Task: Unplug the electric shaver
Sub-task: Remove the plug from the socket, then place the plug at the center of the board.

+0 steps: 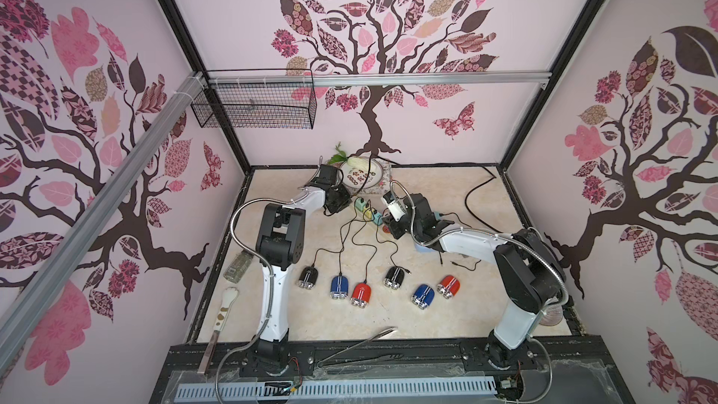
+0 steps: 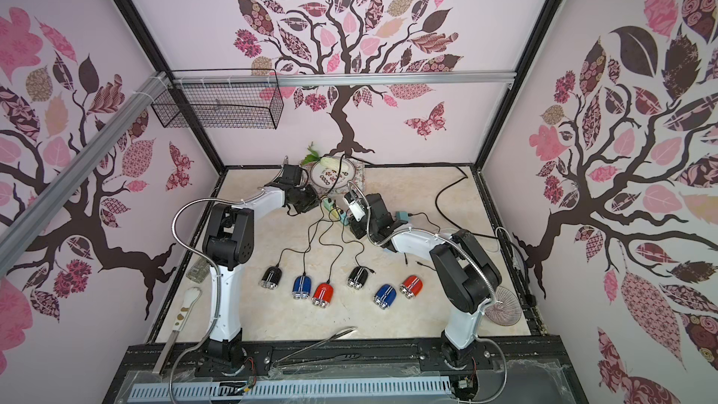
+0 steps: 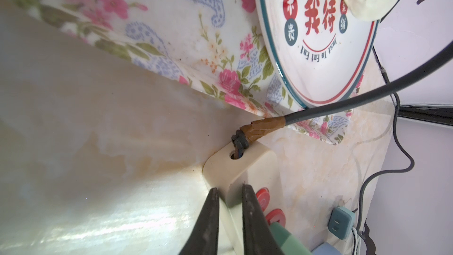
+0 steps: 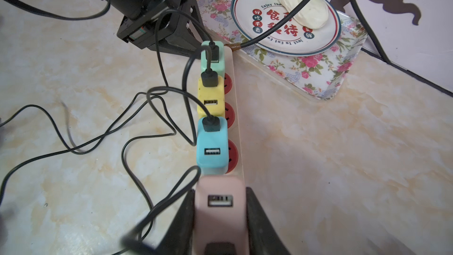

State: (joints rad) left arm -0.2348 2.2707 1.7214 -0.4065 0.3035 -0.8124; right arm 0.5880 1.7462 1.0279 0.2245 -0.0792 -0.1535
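left gripper (image 3: 229, 190): clenched across the cord end of the cream power strip (image 3: 247, 168), one finger on each long side

right gripper (image 4: 219, 191): clamped on the pink adapter (image 4: 221, 224), which stands at the opposite end of the strip; a black plug (image 4: 218, 250) sits in its lower port, the upper port is bare

mint adapter (image 4: 212, 55), yellow adapter (image 4: 211, 96) and blue adapter (image 4: 212, 143) stand in line along the strip between the two grippers, each with a black plug in

six electric shavers (image 1: 361, 294), two black, two blue and two red, lie in a loose row on the marble table (image 4: 318, 168), nearer the arm bases and well apart from the strip; thin black cords (image 4: 164, 89) trail from the adapters toward the row; which shaver the pink adapter feeds cannot be told

a plate (image 4: 247, 1) on a floral tray (image 4: 318, 74) sits just beside the strip's cord end
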